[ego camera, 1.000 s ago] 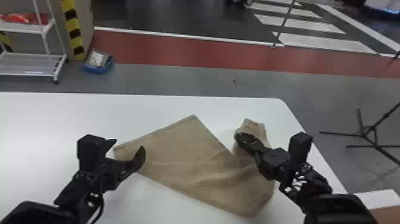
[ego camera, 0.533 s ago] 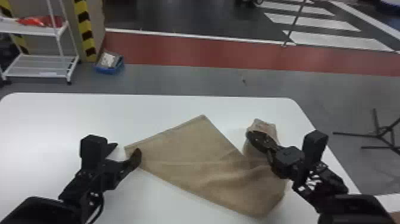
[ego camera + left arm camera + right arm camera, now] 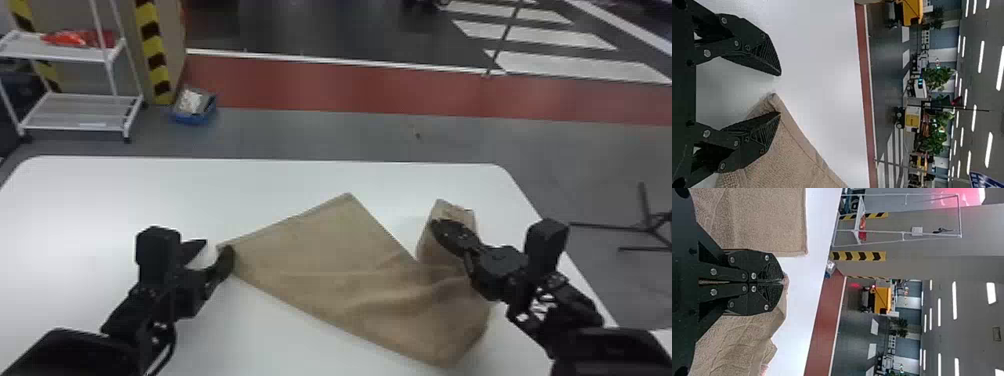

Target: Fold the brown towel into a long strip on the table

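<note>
The brown towel (image 3: 340, 265) lies skewed across the white table, its left corner beside my left gripper (image 3: 214, 254). That gripper stands open; in the left wrist view one finger of the left gripper (image 3: 779, 94) lies over the towel (image 3: 789, 156), the other over bare table, with the corner tip near the gap. My right gripper (image 3: 442, 237) is at the towel's raised, bunched right part. In the right wrist view the right gripper (image 3: 781, 282) is shut on the towel (image 3: 738, 340), a bit of cloth showing at its fingertips.
The white table (image 3: 200, 195) has its right edge beneath the right arm. Beyond it on the floor are a white shelf rack (image 3: 80, 112), a blue bin (image 3: 194, 107) and, at the right, a black stand (image 3: 647, 227).
The head view has shifted, so table and towel appear farther right. Relative to the towel, my left gripper has drawn back toward its left corner. The right gripper keeps its hold.
</note>
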You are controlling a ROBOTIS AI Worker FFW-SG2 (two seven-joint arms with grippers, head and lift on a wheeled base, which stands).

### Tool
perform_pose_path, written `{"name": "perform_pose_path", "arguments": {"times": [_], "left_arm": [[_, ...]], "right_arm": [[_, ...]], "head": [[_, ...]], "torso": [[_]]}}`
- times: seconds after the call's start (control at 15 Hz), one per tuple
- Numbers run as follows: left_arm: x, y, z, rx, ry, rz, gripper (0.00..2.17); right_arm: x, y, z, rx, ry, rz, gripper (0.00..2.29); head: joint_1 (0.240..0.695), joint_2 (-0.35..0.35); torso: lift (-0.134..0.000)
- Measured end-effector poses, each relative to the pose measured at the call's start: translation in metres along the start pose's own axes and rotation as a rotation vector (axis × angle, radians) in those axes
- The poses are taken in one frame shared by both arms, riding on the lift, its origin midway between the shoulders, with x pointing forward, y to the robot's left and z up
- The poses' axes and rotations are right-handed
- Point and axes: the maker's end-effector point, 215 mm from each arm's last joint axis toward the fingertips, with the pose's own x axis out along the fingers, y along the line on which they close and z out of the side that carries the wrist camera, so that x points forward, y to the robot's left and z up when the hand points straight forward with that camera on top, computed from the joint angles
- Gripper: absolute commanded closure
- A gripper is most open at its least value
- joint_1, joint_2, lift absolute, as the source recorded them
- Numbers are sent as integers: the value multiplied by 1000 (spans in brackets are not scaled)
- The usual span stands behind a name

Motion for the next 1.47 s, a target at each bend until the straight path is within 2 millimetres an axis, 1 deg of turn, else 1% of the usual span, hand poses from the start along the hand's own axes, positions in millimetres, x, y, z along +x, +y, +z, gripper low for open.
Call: {"name": "perform_pose_path", "arguments": {"times": [0.13,0.27,0.33,0.47,0.53,0.67,0.8,0.93,1.0,1.07,1.13,1.2,1.27,1.33,1.4,1.47], "left_arm": [[0,-4,0,2,-1,-11,603],[0,-11,1,7,-1,-34,1163],[0,-13,1,10,-2,-36,1521],[-2,-13,2,15,-16,-36,1565],[-4,-12,3,14,-22,-39,1706],[-15,-7,7,4,-38,-42,1713],[-37,17,16,-18,-70,0,1713],[-71,53,32,-41,-119,70,1713],[-90,76,43,-50,-149,115,1717],[-109,99,56,-54,-180,166,1713],[-125,120,72,-53,-213,209,1717],[-138,135,87,-53,-242,239,1717],[-152,149,103,-53,-276,270,1717],[-163,161,115,-54,-302,300,1717],[-175,171,128,-55,-328,327,1717],[-184,180,136,-55,-347,350,1717]], "right_arm": [[-1,-2,-1,6,1,-3,1413],[0,-4,-1,10,1,-5,1413],[0,-4,-2,11,2,-5,1413],[0,-5,-2,13,3,-6,1413],[0,-5,-3,13,3,-6,1413],[2,-5,-1,16,-1,-4,1413],[4,-6,5,12,-9,1,1413],[6,-14,13,2,-10,1,1413],[6,-24,19,-8,-11,-7,1413],[1,-38,25,-17,-12,-22,1413],[-8,-55,28,-23,-10,-43,1413],[-19,-73,27,-21,-5,-67,1413],[-35,-92,22,-13,5,-98,1413],[-49,-106,16,-6,16,-124,1413],[-64,-114,7,1,31,-134,1413],[-75,-114,-3,5,48,-120,1413]], "head": [[695,-193],[695,-201],[695,-206],[695,-207],[695,-206],[695,-204],[695,-175],[695,-145],[695,-128],[695,-103],[695,-99],[695,-100],[695,-106],[695,-113],[695,-124],[695,-123]], "torso": [[-110],[-110],[-110],[-110],[-110],[-110],[-110],[-110],[-110],[-110],[-110],[-110],[-110],[-110],[-110],[-110]]}}
